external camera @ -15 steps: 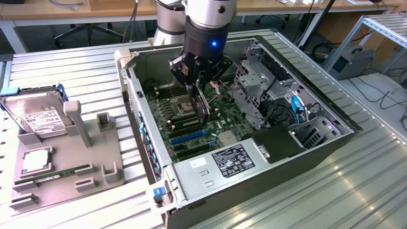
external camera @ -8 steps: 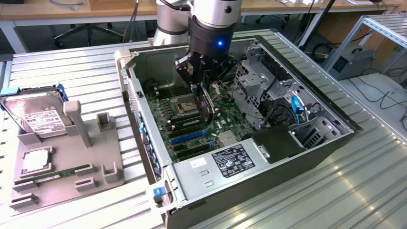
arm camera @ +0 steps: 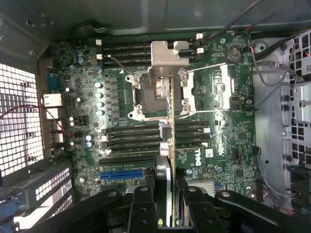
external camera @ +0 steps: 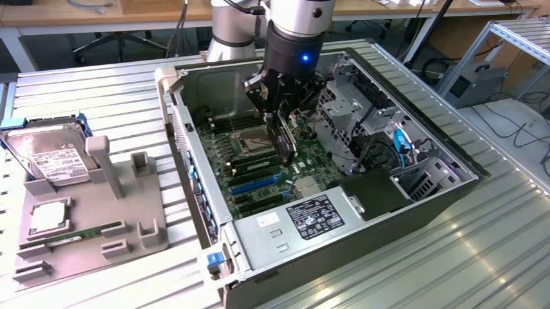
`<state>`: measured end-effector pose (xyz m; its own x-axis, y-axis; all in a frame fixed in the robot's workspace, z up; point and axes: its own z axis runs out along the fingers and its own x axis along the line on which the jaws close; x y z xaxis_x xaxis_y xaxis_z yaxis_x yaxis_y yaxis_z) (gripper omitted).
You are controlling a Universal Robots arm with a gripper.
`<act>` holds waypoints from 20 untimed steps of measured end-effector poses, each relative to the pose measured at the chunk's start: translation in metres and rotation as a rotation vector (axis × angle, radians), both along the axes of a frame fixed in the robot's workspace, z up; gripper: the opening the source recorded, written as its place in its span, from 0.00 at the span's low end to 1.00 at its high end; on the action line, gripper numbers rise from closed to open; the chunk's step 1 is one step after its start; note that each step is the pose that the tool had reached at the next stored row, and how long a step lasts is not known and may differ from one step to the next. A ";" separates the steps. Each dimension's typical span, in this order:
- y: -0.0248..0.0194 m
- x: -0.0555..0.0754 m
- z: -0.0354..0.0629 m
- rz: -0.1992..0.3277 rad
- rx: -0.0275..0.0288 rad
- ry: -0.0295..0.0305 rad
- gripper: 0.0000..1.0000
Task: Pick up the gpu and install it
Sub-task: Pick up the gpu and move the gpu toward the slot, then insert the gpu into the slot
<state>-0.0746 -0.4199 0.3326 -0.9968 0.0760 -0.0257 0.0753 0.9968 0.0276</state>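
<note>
The gpu (external camera: 287, 140) is a thin dark card hanging edge-down inside the open computer case (external camera: 447, 193), just above the green motherboard (external camera: 257, 170). My gripper (external camera: 280, 106) is shut on its upper edge. In the wrist view the gpu (arm camera: 170, 141) appears edge-on as a narrow strip running out from between the black fingers (arm camera: 141, 206). My gripper (arm camera: 168, 196) holds it over the middle of the motherboard (arm camera: 228, 141), beside the CPU socket (arm camera: 163, 90). The blue slot (arm camera: 121, 173) lies off to one side of the card.
At the exterior view's left, a grey holder (external camera: 129, 193) carries a silver hard drive (external camera: 51, 158), a green RAM stick (external camera: 73, 232) and a small square chip (external camera: 47, 215). Drive cages and cables (external camera: 378, 135) crowd the case's right side. The power supply (external camera: 318, 215) sits at its near end.
</note>
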 end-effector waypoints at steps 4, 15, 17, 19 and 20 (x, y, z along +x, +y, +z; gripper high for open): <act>0.0000 0.001 0.0000 0.000 0.0000 0.0000 0.27; 0.0000 0.001 0.0000 0.001 0.0000 0.0000 0.27; 0.0000 0.001 0.0000 0.007 0.0000 -0.0001 0.27; 0.0001 0.001 0.0000 0.017 0.0000 0.0000 0.27; 0.0001 0.001 0.0000 0.023 0.0000 0.0000 0.27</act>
